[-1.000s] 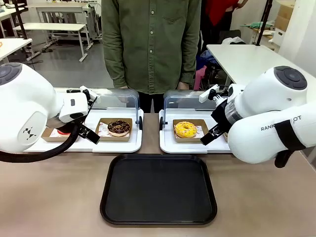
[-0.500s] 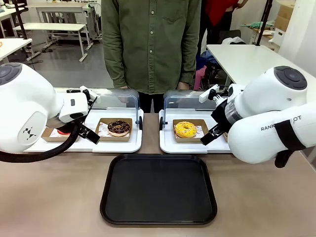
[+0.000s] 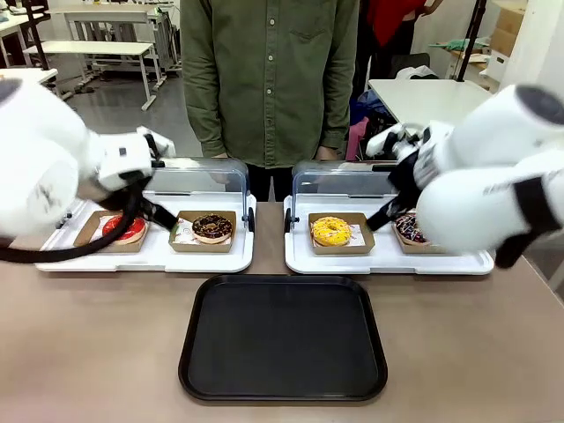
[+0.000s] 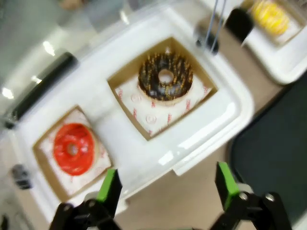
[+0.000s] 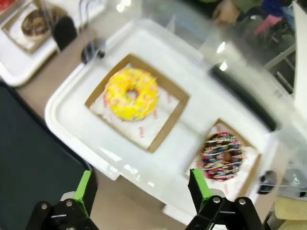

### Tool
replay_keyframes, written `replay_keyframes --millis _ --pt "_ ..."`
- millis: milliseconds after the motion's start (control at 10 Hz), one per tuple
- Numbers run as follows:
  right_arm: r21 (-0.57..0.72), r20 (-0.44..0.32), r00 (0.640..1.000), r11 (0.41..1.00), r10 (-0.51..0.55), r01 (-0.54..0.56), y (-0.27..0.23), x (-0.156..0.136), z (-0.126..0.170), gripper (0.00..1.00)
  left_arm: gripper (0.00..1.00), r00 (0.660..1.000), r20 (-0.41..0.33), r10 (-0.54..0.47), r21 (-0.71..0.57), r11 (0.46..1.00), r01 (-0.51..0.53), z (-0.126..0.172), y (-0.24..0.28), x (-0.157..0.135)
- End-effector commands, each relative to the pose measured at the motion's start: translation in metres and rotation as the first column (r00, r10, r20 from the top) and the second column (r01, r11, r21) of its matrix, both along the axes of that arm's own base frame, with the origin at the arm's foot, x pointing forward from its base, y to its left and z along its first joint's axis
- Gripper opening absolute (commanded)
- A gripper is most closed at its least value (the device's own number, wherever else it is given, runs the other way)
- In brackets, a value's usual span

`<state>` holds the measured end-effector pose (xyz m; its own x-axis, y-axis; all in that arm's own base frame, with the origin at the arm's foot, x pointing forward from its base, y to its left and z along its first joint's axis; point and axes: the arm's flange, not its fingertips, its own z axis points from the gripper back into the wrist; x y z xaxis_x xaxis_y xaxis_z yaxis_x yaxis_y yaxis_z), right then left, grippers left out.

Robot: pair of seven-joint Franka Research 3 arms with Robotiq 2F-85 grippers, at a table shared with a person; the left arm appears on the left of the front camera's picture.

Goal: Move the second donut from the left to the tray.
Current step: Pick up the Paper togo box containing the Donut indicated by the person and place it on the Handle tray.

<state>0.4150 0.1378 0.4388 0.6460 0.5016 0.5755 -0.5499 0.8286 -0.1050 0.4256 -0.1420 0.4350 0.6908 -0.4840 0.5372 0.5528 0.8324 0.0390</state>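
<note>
The second donut from the left is dark chocolate with pale sprinkles. It lies in a brown cardboard dish on the left white tray, and shows again as the chocolate donut in the left wrist view. My left gripper hangs open above the near edge of that white tray, short of the donut, holding nothing. The black tray lies bare at the table's front centre. My right gripper is open above the right white tray's near edge, to the right of a yellow donut.
A red-glazed donut sits left of the chocolate one. The yellow donut and a dark donut with coloured sprinkles lie on the right white tray. Clear lids stand open behind both white trays. A person stands at the far side.
Both arms have swung upward and outward and are blurred with motion. The red donut and the coloured-sprinkle donut, partly covered before, now show. The donuts and trays have not moved.
</note>
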Motion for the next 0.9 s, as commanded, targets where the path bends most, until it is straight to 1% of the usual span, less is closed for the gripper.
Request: replay_keyframes --millis 0,100,200,300,400,500,600,700,800 --pt "0.117 -0.013 0.999 0.992 0.047 -0.045 -0.069 0.01 0.057 1.0 1.0 0.994 -0.062 -0.093 -0.089 0.992 0.088 0.059 0.05 0.026" --pt "0.181 -0.013 0.998 0.981 0.067 -0.063 -0.112 0.01 0.071 1.0 1.0 0.978 -0.086 -0.191 -0.127 0.975 0.18 0.081 0.079 0.034" --pt "0.239 0.017 0.993 0.964 0.114 -0.115 -0.153 0.01 0.077 1.0 1.0 0.957 -0.09 -0.278 -0.17 0.951 0.26 0.093 0.108 0.041" --pt "0.288 0.059 0.984 0.941 0.17 -0.18 -0.196 0.011 0.078 1.0 1.0 0.934 -0.063 -0.353 -0.216 0.918 0.332 0.098 0.138 0.049" --pt "0.334 0.1 0.978 0.919 0.185 -0.208 -0.236 0.009 0.073 1.0 1.0 0.899 -0.005 -0.438 -0.264 0.868 0.421 0.097 0.168 0.054" --pt "0.379 0.15 0.972 0.898 0.18 -0.225 -0.278 0.003 0.066 1.0 1.0 0.862 0.077 -0.502 -0.294 0.814 0.5 0.089 0.201 0.061" --pt "0.399 0.202 0.958 0.877 0.203 -0.27 -0.303 -0.007 0.056 1.0 1.0 0.843 0.128 -0.522 -0.334 0.778 0.532 0.083 0.233 0.06" --pt "0.412 0.243 0.944 0.857 0.224 -0.309 -0.316 -0.016 0.046 1.0 1.0 0.846 0.154 -0.51 -0.345 0.775 0.53 0.079 0.258 0.052" --pt "0.417 0.305 0.924 0.84 0.232 -0.348 -0.334 -0.023 0.038 1.0 1.0 0.844 0.195 -0.5 -0.378 0.755 0.535 0.072 0.282 0.054"
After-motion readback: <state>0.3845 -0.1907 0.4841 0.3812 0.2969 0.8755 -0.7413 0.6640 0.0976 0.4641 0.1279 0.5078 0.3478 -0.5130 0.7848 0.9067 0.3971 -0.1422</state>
